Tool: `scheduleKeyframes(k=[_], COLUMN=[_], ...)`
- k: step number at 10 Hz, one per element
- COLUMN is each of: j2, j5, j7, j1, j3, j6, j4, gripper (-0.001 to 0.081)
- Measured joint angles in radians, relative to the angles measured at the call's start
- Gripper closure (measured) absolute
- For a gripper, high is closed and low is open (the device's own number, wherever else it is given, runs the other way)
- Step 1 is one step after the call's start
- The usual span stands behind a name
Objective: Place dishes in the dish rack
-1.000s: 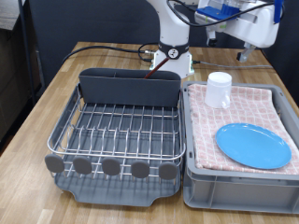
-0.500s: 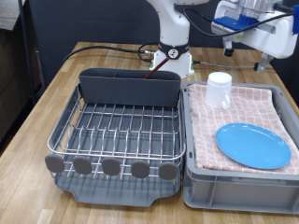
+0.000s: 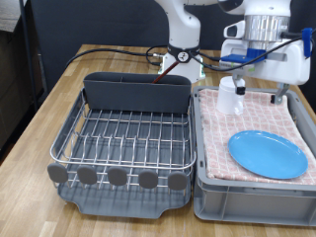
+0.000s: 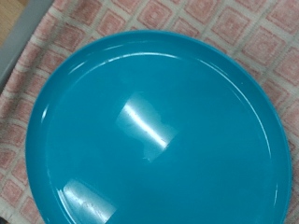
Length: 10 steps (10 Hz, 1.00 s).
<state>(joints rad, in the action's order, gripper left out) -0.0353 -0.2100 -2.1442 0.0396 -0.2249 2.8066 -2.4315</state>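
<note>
The light-blue plate point(image 3: 267, 154) lies flat on the pink checked cloth point(image 3: 247, 111) in the grey bin. The white cup point(image 3: 229, 98) stands behind it, at the bin's far corner. My gripper point(image 3: 258, 92) hangs over the bin above the plate's far side, just right of the cup, with its fingers spread and nothing between them. In the wrist view the plate point(image 4: 159, 131) fills nearly the whole picture and no fingers show. The dish rack point(image 3: 123, 138) stands to the exterior view's left, its wire grid bare. I cannot make out the wooden spoon for certain.
The grey bin point(image 3: 212, 188) sits tight against the rack's right side. The tall utensil box point(image 3: 136, 91) lines the rack's far edge. The robot base point(image 3: 183, 61) and cables stand behind it. The wooden table point(image 3: 39, 148) shows bare to the left.
My arm has swung in from the upper right and come down over the bin, so the gripper now hangs close above the plate and beside the cup.
</note>
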Motion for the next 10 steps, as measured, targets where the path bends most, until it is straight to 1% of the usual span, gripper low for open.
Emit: scheduleKeyframes(k=[1,2,4,5,6,8,9,10], j2=[-0.021,-0.032,-0.032,-0.032,-0.032,-0.032,-0.032,-0.032], j5=[0.114,0.145,0.142,0.211,0.360,0.695,0.799,0.830], j7=[0.091,0.125,0.117,0.181,0.324,0.663,0.793,0.866], j1=[-0.003,-0.005,-0.005,-0.008,-0.019,-0.054,-0.065,-0.071], j3=[-0.007,-0.003,0.003,-0.008,-0.035,-0.102,-0.118,-0.119], j6=[0.076,0.100,0.104,0.116,0.137,0.182,0.190,0.196], j4=[-0.033,-0.058,-0.065,-0.067,-0.074,-0.093,-0.101,-0.110], gripper=[0.0004,0.0004,0.0004,0.0004,0.0004,0.0004,0.0004,0.0004])
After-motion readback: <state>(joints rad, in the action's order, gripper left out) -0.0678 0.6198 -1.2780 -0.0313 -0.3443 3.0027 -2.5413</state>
